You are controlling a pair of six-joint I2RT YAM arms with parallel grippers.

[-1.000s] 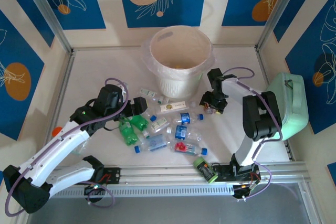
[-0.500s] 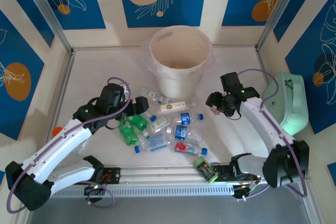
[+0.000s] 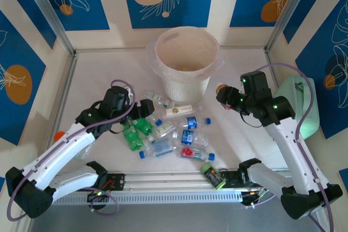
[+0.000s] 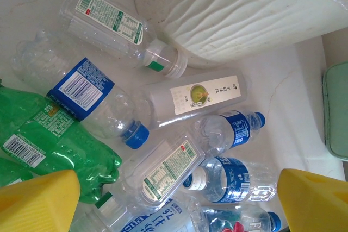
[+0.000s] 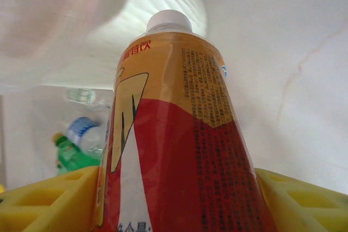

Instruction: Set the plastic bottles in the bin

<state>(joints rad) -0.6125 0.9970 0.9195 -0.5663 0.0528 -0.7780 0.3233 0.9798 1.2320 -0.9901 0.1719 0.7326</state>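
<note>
1. The right gripper [image 3: 227, 99] is closed on a red-orange bottle [image 5: 174, 134]. Its yellow fingers [image 5: 49, 202] press the bottle's two sides, and the white cap points away from the wrist.
2. This gripper hangs above the table [image 3: 98, 74], just right of the bin [image 3: 179, 86] and apart from it. The bottle's cap end is turned toward the bin.
3. The bin stands upright at the back middle of the table.
4. The left gripper [image 4: 176, 188] is spread wide and has hold of nothing.
5. It hovers over the left side of the pile [image 3: 174, 134], near a green bottle [image 4: 49, 134].
6. Ahead of its tips lie a clear bottle with a blue label [image 4: 81, 88], a flat one with a white label [image 4: 201, 95] and two blue-capped ones; none touches the tips.
7. The pile lies on the table in front of the bin, between the arms, and its back bottles lie against the bin's ribbed foot.
8. One dark bottle [image 3: 213, 176] lies apart, by the near rail [image 3: 163, 180].
</note>
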